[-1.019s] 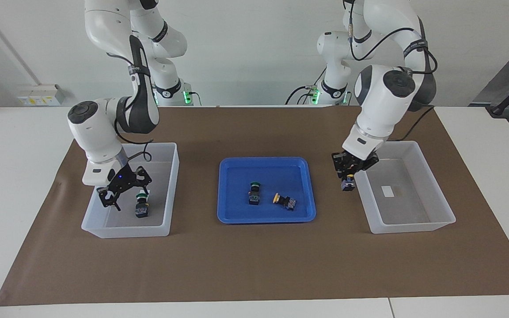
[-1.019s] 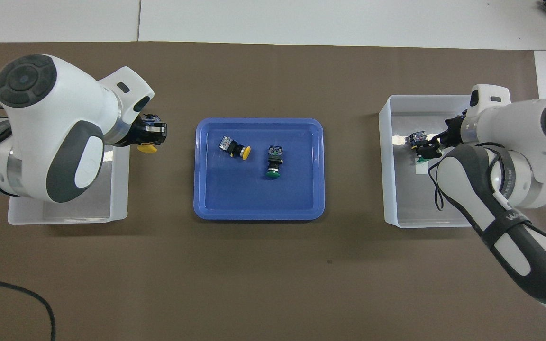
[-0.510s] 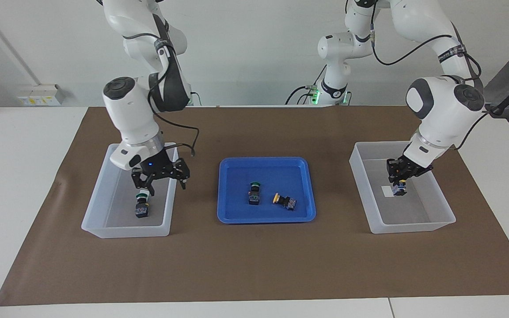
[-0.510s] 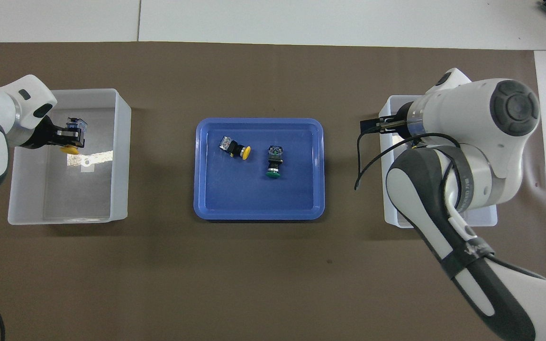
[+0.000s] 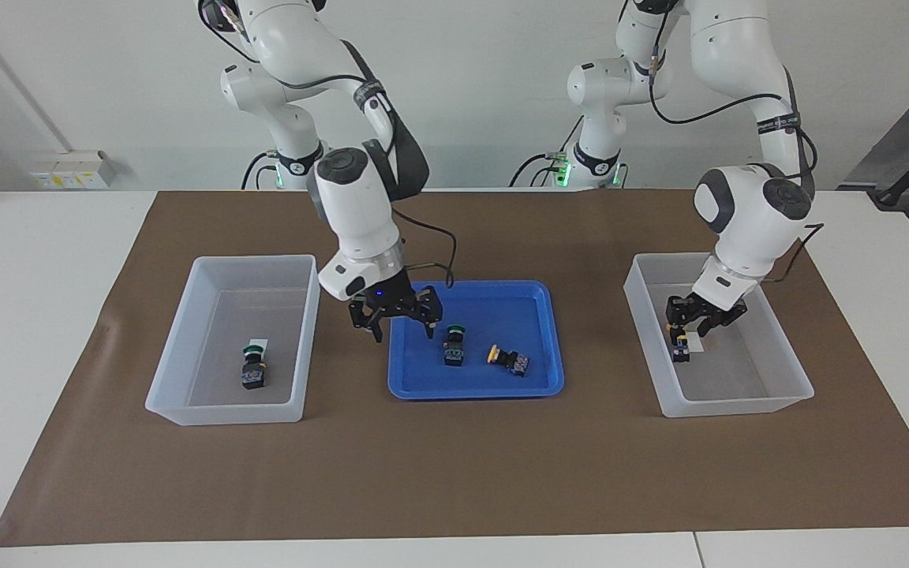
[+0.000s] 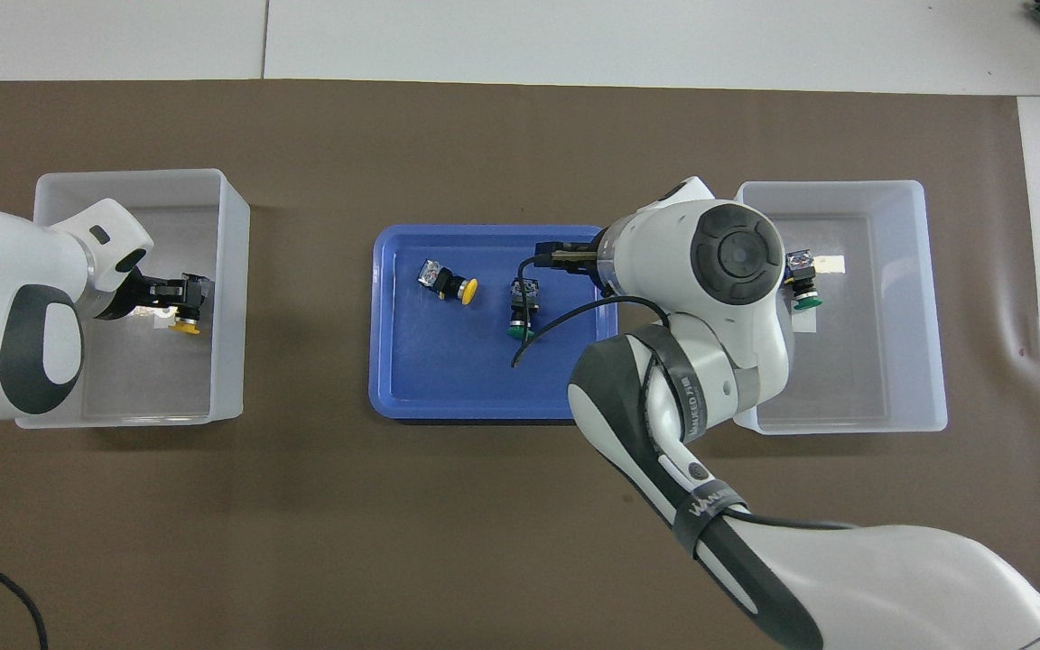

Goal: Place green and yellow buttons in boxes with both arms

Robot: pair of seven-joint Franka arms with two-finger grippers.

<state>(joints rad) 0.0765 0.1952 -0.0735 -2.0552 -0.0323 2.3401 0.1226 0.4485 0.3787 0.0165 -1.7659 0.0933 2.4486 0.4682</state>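
My left gripper point(image 5: 691, 325) is low inside the clear box point(image 5: 738, 408) at the left arm's end, opening to let go of a yellow-capped button point(image 5: 681, 349); it also shows in the overhead view point(image 6: 172, 298) with the yellow cap point(image 6: 184, 327) by it. My right gripper point(image 5: 402, 327) is open and empty over the blue tray's point(image 5: 474, 390) edge, beside a green-capped button point(image 5: 454, 345) in the tray. A second yellow-capped button point(image 5: 508, 359) lies on its side in the tray. Another green-capped button point(image 5: 253, 368) lies in the clear box point(image 5: 222, 414) at the right arm's end.
A brown mat point(image 5: 454, 473) covers the table's middle, with white table top around it. In the overhead view the right arm's wrist point(image 6: 719, 262) covers part of the blue tray point(image 6: 394, 397) and the rim of the box point(image 6: 935, 316) at its end.
My right gripper let go of the green button in its box and swung over to the blue tray. My left gripper carried the yellow button into its box and lowered it.
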